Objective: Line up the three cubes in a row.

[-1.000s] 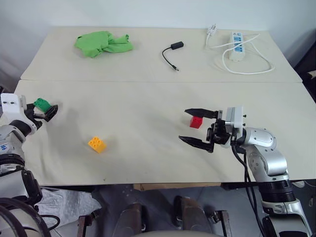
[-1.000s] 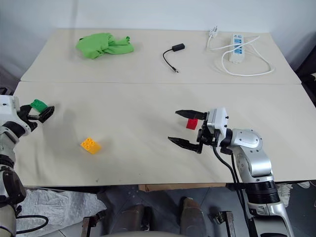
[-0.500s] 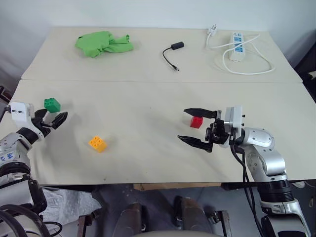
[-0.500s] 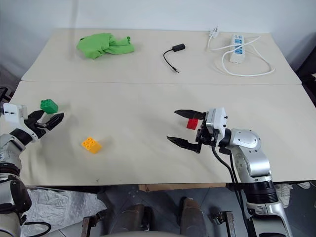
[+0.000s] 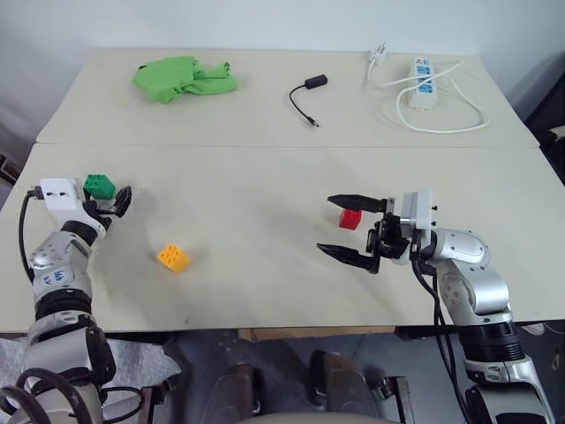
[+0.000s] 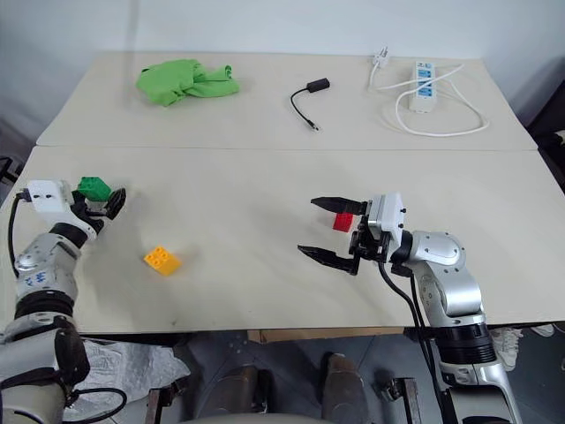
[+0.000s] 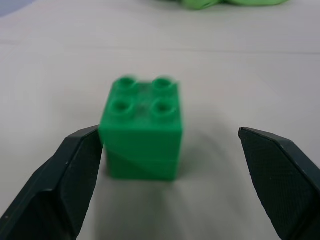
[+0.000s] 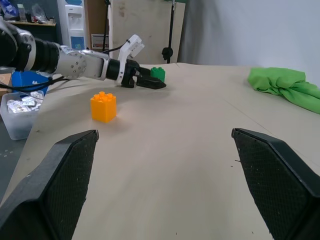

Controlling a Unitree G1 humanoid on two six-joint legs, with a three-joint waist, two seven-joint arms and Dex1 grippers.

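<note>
Cubes lie well apart on the beige tabletop (image 5: 265,291): the green cube (image 5: 99,186) at the far left of the frame, the orange cube (image 5: 173,257) lower and a little to its right, and the red cube (image 5: 351,218) right of centre. The left pincer (image 5: 113,202) sits at the left edge with its black fingers spread, reaching up beside the green cube; in the left wrist view that cube (image 7: 141,127) stands upright, studs on top, between the two fingers, with one finger (image 7: 70,175) just beside or perhaps touching its side and the other well clear, so the pincer is released, not grasping. The right pincer (image 5: 353,231) sits at the right of the frame, pointing toward the left, its fingers wide apart and empty; the red cube shows between the two fingers in the head views, close under the upper finger, and whether it lies beyond them or between them I cannot tell. From the right wrist view, the orange cube (image 8: 103,106) stands upright on the tabletop and the left pincer (image 8: 149,82) shows beyond it with the green cube (image 8: 158,74) at its tips. Along the top of the frame, on the far tabletop, lie a crumpled green cloth (image 5: 184,77) at upper left, a black cable (image 5: 306,95) at upper centre, and a white power strip (image 5: 421,82) with its looped cord at upper right.
</note>
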